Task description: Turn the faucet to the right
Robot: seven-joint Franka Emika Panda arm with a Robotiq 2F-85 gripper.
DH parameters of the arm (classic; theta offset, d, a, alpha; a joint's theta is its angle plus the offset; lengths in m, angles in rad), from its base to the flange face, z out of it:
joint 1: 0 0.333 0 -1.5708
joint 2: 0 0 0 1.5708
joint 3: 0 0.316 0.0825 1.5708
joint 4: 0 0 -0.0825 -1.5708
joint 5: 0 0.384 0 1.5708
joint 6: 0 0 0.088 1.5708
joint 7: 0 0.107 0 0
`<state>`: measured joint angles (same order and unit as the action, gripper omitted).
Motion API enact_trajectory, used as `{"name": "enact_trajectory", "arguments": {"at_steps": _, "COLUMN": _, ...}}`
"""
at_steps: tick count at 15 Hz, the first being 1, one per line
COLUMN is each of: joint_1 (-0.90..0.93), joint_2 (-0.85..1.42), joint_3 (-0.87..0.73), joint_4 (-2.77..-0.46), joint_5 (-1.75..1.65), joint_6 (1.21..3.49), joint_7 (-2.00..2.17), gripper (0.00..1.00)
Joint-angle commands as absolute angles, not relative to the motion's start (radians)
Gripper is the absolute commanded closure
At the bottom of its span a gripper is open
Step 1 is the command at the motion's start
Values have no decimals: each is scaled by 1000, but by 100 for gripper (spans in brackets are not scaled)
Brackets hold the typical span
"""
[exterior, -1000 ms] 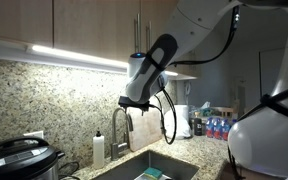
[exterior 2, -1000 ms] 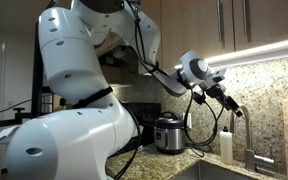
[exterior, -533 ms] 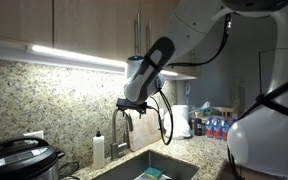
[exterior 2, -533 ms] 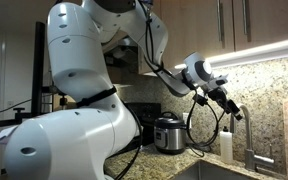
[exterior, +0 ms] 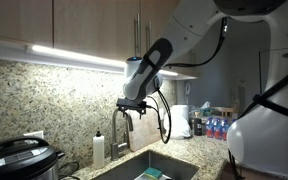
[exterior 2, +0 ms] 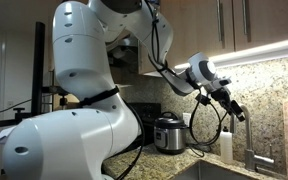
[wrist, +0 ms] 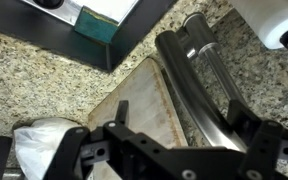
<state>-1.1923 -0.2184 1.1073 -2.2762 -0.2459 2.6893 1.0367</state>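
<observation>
In an exterior view: claw (exterior: 134, 103) hanging at the top arch of the faucet (exterior: 121, 128), the faucet standing at the back edge of the counter (exterior: 109, 168), behind the sink (exterior: 164, 165) and just beside a white soap bottle (exterior: 99, 150). Cannot tell from here whether fingers and metal touch.

In an exterior view: claw (exterior 2: 235, 110) again at the arch of the faucet (exterior 2: 250, 150), stem rising from the counter's back edge, soap bottle (exterior 2: 225, 147) near it, a rice cooker (exterior 2: 169, 132) farther along that edge.

Wrist view: looks down past the claw (wrist: 174, 150). Fingers (wrist: 79, 150) spread apart, clamped on nothing. Faucet (wrist: 209, 75) running as a shiny tube through the gap, closer to one finger than the other; contact not clear. Dark sink (wrist: 54, 35) beyond the counter's inner edge.

Reads as the straddling step, with the turn itself probably not yet made. Calls next for closing on the spout, or pressing one finger against its side, then sweeping to the right around the stem while holding height so as not to slip off the arch.
</observation>
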Motion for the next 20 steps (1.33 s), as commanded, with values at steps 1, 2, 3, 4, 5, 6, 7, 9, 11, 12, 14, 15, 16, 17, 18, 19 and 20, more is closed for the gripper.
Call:
{"name": "enact_trajectory", "arguments": {"at_steps": 1, "joint_1": -1257, "joint_2": -146, "joint_3": 1163, "joint_4": -2222, "joint_5": -311, "joint_6": 2642, "joint_7": 1046, "gripper": 0}}
{"name": "enact_trajectory", "arguments": {"at_steps": 2, "joint_1": -1273, "joint_2": -136, "joint_3": 1177, "joint_4": -2213, "joint_5": -324, "joint_6": 2632, "joint_7": 1050, "gripper": 0}}
{"name": "enact_trajectory", "arguments": {"at_steps": 3, "joint_1": -1287, "joint_2": -125, "joint_3": 1187, "joint_4": -2206, "joint_5": -336, "joint_6": 2624, "joint_7": 1050, "gripper": 0}}
{"name": "enact_trajectory", "arguments": {"at_steps": 4, "joint_1": -1302, "joint_2": -122, "joint_3": 1199, "joint_4": -2200, "joint_5": -351, "joint_6": 2617, "joint_7": 1059, "gripper": 0}}
{"name": "enact_trajectory", "arguments": {"at_steps": 5, "joint_1": -1317, "joint_2": -124, "joint_3": 1210, "joint_4": -2197, "joint_5": -366, "joint_6": 2615, "joint_7": 1071, "gripper": 0}}
{"name": "enact_trajectory", "arguments": {"at_steps": 6, "joint_1": -1333, "joint_2": -134, "joint_3": 1220, "joint_4": -2197, "joint_5": -383, "joint_6": 2616, "joint_7": 1087, "gripper": 0}}
{"name": "enact_trajectory", "arguments": {"at_steps": 7, "joint_1": -1351, "joint_2": -148, "joint_3": 1228, "joint_4": -2199, "joint_5": -401, "joint_6": 2623, "joint_7": 1108, "gripper": 0}}
{"name": "enact_trajectory", "arguments": {"at_steps": 9, "joint_1": -1383, "joint_2": -177, "joint_3": 1237, "joint_4": -2206, "joint_5": -429, "joint_6": 2659, "joint_7": 1160, "gripper": 0}}
{"name": "enact_trajectory", "arguments": {"at_steps": 11, "joint_1": -1419, "joint_2": -196, "joint_3": 1252, "joint_4": -2209, "joint_5": -467, "joint_6": 2681, "joint_7": 1217, "gripper": 0}}
{"name": "enact_trajectory", "arguments": {"at_steps": 12, "joint_1": -1440, "joint_2": -202, "joint_3": 1263, "joint_4": -2209, "joint_5": -490, "joint_6": 2691, "joint_7": 1245, "gripper": 0}}
{"name": "enact_trajectory", "arguments": {"at_steps": 14, "joint_1": -1492, "joint_2": -219, "joint_3": 1294, "joint_4": -2209, "joint_5": -545, "joint_6": 2707, "joint_7": 1302, "gripper": 0}}
{"name": "enact_trajectory", "arguments": {"at_steps": 15, "joint_1": -1520, "joint_2": -222, "joint_3": 1312, "joint_4": -2207, "joint_5": -570, "joint_6": 2715, "joint_7": 1326, "gripper": 0}}
{"name": "enact_trajectory", "arguments": {"at_steps": 16, "joint_1": -1549, "joint_2": -224, "joint_3": 1332, "joint_4": -2203, "joint_5": -590, "joint_6": 2715, "joint_7": 1346, "gripper": 0}}
{"name": "enact_trajectory", "arguments": {"at_steps": 17, "joint_1": -1579, "joint_2": -228, "joint_3": 1354, "joint_4": -2200, "joint_5": -607, "joint_6": 2714, "joint_7": 1366, "gripper": 0}}
{"name": "enact_trajectory", "arguments": {"at_steps": 18, "joint_1": -1612, "joint_2": -239, "joint_3": 1377, "joint_4": -2198, "joint_5": -623, "joint_6": 2717, "joint_7": 1387, "gripper": 0}}
{"name": "enact_trajectory", "arguments": {"at_steps": 19, "joint_1": -1644, "joint_2": -247, "joint_3": 1401, "joint_4": -2194, "joint_5": -632, "joint_6": 2721, "joint_7": 1404, "gripper": 0}}
{"name": "enact_trajectory", "arguments": {"at_steps": 20, "joint_1": -1676, "joint_2": -259, "joint_3": 1424, "joint_4": -2190, "joint_5": -637, "joint_6": 2724, "joint_7": 1418, "gripper": 0}}
